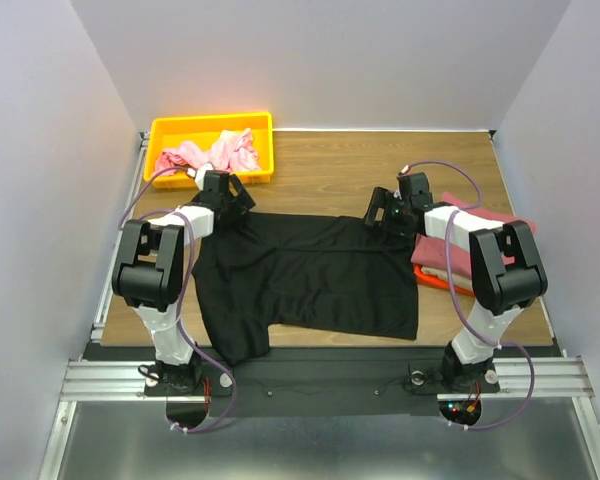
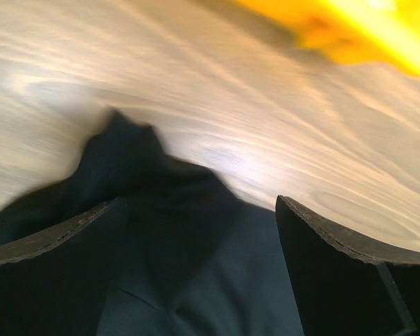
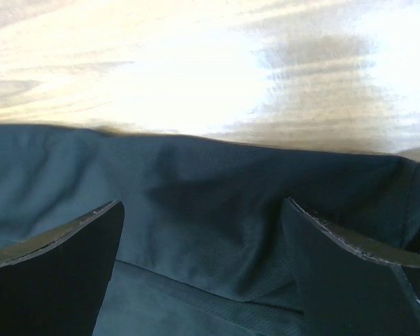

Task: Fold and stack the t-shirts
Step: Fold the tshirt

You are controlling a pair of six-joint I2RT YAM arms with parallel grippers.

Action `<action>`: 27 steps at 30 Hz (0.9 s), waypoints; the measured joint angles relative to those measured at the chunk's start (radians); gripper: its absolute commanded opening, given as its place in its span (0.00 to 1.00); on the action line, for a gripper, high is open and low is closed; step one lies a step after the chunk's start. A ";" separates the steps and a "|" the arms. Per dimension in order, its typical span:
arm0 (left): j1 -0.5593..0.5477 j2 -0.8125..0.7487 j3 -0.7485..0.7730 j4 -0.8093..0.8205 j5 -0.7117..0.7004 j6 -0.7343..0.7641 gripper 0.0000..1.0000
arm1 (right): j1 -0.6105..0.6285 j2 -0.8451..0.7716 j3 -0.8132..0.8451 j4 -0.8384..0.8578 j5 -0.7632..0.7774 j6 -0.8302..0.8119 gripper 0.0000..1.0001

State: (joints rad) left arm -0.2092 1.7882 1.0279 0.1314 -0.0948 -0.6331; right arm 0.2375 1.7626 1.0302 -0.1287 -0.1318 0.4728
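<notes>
- Locate black t-shirt (image 1: 310, 285) at lower centre of the top view: spread on the tabletop (image 1: 330, 175), not yet folded compact, one sleeve trailing toward lower left near the tabletop's bottom edge.
- Read left end effector (image 1: 223, 197) as open: jaws wide apart in the left wrist view, gripping nothing, poised over the shirt's upper-left corner, with the cloth bunched into a small peak there.
- Read right end effector (image 1: 388, 212) as open too: jaws spread over the shirt's upper edge in the right wrist view, nothing pinched.
- Note the pile at right of frame: rose-red t-shirt (image 1: 495, 215) over orange t-shirt (image 1: 437, 281), just beside the black shirt's right edge. Note light pink t-shirt (image 1: 215, 152) crumpled in yellow bin (image 1: 160, 128), upper left.
- Risk, judged: closing too near the hem, catching only a thin lip of cloth, then slipping on lift.
- Risk: pinching one layer on one side and two on the other, giving a skewed fold.
- Risk: lifting unevenly, dragging the lower-left sleeve off the tabletop edge.
- Risk: sweeping the right arm past the pile and disturbing it, given such close spacing.
</notes>
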 measured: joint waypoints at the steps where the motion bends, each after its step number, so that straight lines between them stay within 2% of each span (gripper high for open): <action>1: 0.018 0.016 0.000 0.005 0.004 0.000 0.98 | 0.000 0.002 0.002 0.003 0.003 0.002 1.00; 6: 0.098 0.018 -0.021 0.059 0.040 -0.008 0.97 | 0.000 0.043 0.049 0.013 0.039 -0.004 1.00; 8: 0.124 0.014 -0.036 0.086 0.061 -0.011 0.91 | 0.000 0.077 0.087 0.018 0.057 -0.006 1.00; 16: 0.152 0.013 -0.028 0.061 0.033 -0.019 0.91 | 0.008 0.197 0.226 0.056 0.119 -0.010 1.00; 27: 0.178 0.040 0.056 -0.042 0.030 -0.027 0.93 | 0.013 0.207 0.256 0.020 0.186 -0.062 1.00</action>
State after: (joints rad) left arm -0.0311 1.8286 1.0836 0.0898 -0.0650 -0.6601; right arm 0.2501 1.9694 1.2861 -0.1089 0.0544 0.4107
